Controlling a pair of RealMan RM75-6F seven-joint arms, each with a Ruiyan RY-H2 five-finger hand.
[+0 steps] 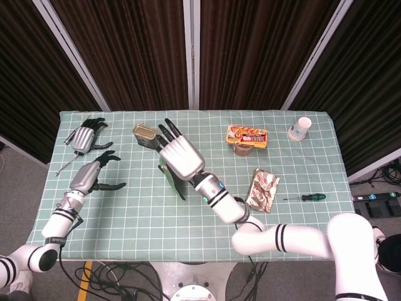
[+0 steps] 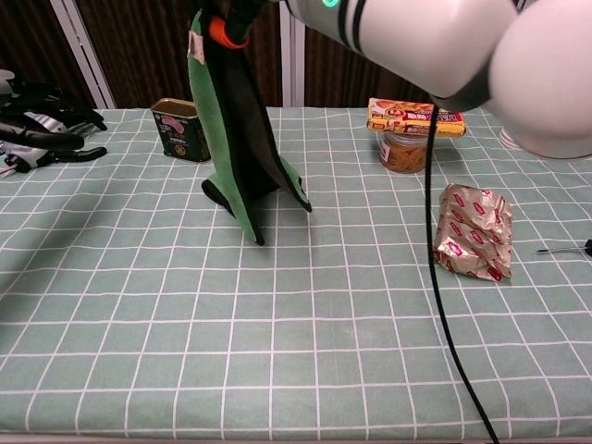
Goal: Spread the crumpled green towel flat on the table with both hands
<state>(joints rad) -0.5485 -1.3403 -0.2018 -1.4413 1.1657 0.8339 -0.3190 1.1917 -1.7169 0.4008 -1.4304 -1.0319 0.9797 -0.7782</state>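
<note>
The green towel (image 2: 231, 139) with its dark underside hangs in a narrow fold from my right hand (image 1: 180, 155), which grips its top edge above the middle-left of the table. In the head view only a strip of the towel (image 1: 170, 180) shows below the hand. Its lower tip reaches down to about the tablecloth; I cannot tell if it touches. In the chest view my right forearm (image 2: 416, 37) fills the top of the frame. My left hand (image 1: 95, 175) hovers over the table's left side, apart from the towel, fingers spread and holding nothing; its dark fingers (image 2: 42, 116) show at the left edge.
A spare silver hand (image 1: 83, 137) lies at the far left. A tin can (image 2: 182, 129) stands behind the towel. A snack box on a jar (image 2: 414, 118), a paper cup (image 1: 300, 128), a foil packet (image 2: 472, 231) and a screwdriver (image 1: 306, 197) sit to the right.
</note>
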